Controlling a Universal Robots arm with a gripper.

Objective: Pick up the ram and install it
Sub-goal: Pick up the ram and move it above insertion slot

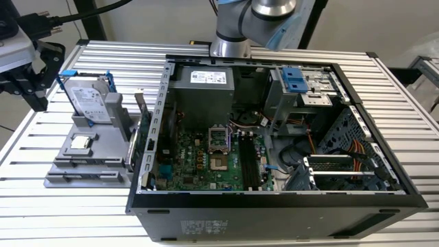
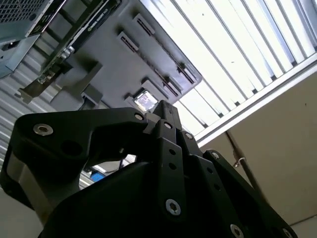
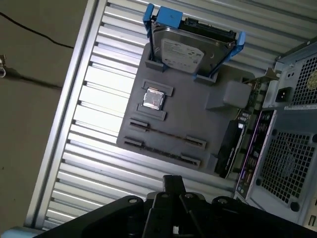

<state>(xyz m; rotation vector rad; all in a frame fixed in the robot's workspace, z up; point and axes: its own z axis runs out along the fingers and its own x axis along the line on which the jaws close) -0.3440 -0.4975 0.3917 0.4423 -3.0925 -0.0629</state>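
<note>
The gripper [image 3: 173,182] hangs raised above the slatted table [image 1: 226,51], apart from every part. In the exterior view it stands at that view's left edge [image 1: 33,82], just beside the upright hard drive [image 1: 90,102]. In the first wrist view its fingertips appear pressed together, with nothing seen between them. The ram [image 3: 166,135] has not been picked up. In the first wrist view it appears as a thin dark line standing on edge in the grey tray [image 3: 198,106], held at each end by a small holder. It sits between the processor chip [image 3: 153,99] and the outer row of holders [image 3: 163,151]. The ram therefore lies below the gripper, further from the hard drive than the chip is. Its long axis runs parallel to the broad face of the hard drive, from the tray's outer edge toward the computer case [image 1: 274,206]. The case stands open just beside the tray. The black memory slots [image 1: 250,163] on its board lie beside the processor socket, and their length runs roughly crosswise to the ram as it now rests. Whether any slot is already occupied cannot be told.
</note>
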